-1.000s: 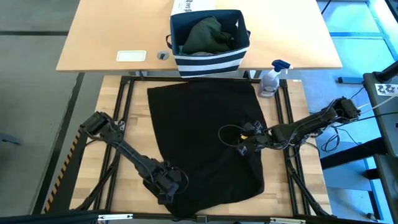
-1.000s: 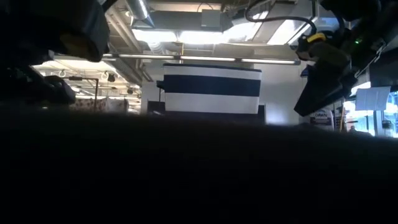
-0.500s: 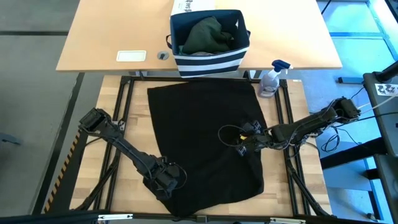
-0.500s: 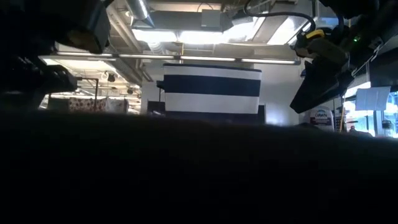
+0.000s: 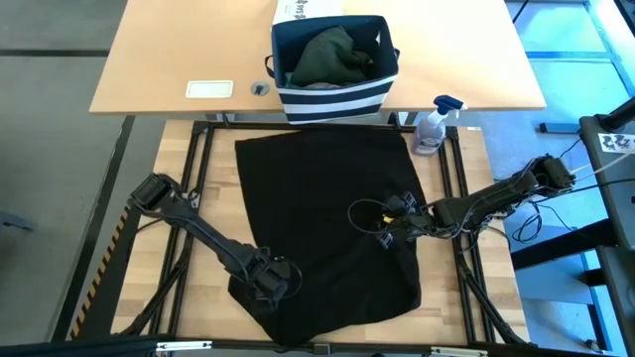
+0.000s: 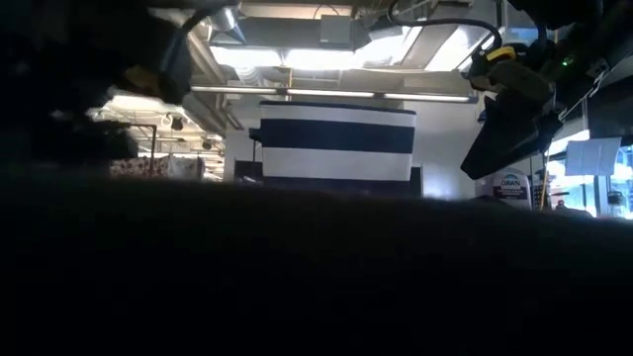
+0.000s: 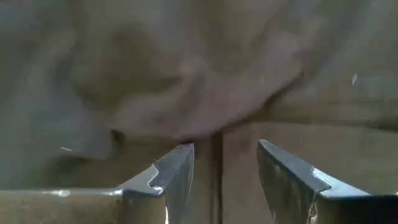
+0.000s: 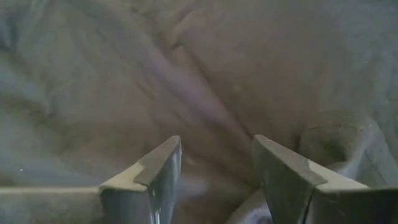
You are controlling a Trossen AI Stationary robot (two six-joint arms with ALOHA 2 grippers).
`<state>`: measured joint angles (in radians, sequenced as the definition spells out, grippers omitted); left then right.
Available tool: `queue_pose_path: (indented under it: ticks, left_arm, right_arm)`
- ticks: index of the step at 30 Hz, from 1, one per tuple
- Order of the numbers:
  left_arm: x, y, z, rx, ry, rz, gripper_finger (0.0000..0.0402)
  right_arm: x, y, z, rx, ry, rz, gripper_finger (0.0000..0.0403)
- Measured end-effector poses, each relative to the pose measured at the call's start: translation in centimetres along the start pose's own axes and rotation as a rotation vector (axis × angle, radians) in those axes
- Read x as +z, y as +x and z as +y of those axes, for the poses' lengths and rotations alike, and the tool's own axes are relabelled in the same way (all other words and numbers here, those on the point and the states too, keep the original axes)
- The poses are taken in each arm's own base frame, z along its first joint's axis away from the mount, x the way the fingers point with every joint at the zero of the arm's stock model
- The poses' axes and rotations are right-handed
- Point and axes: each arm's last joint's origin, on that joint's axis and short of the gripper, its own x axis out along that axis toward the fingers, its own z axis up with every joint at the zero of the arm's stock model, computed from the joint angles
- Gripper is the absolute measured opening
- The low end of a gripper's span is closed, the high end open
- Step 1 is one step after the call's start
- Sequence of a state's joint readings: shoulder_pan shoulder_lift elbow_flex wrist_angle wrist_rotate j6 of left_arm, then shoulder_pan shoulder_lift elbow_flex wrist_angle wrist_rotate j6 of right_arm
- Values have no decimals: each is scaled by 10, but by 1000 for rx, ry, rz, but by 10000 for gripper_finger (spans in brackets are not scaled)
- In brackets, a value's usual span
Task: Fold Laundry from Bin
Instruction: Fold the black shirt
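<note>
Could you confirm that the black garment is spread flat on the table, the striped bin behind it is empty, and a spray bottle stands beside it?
Not quite: the bin is not empty. The high view shows a dark green garment bundled inside. The black garment is spread on the table, and the spray bottle stands beside it.

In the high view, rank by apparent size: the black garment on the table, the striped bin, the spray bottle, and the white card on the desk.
1. Black garment
2. Bin
3. Spray bottle
4. White card
</note>
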<state>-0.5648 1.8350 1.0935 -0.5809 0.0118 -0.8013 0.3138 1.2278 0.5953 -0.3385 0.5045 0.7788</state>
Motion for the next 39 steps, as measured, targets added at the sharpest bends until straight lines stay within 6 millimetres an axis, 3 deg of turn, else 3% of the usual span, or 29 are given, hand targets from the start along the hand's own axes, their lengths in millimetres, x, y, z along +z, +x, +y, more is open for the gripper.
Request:
queue_pose_path:
  ticks: [8, 17, 32, 39]
  left_arm:
    - [-4, 3, -3, -2, 19, 15, 148]
    - [-5, -1, -4, -11, 66, 12, 9]
    - [-4, -26, -7, -81, 72, -40, 6]
    - [-1, -26, -11, -139, 76, -55, 43]
  right_arm:
    - [0, 0, 0, -2, -1, -1, 198]
    - [0, 0, 0, -9, -3, -8, 198]
    - [1, 0, -1, -19, -3, -19, 198]
    - [1, 0, -1, -19, -2, -20, 198]
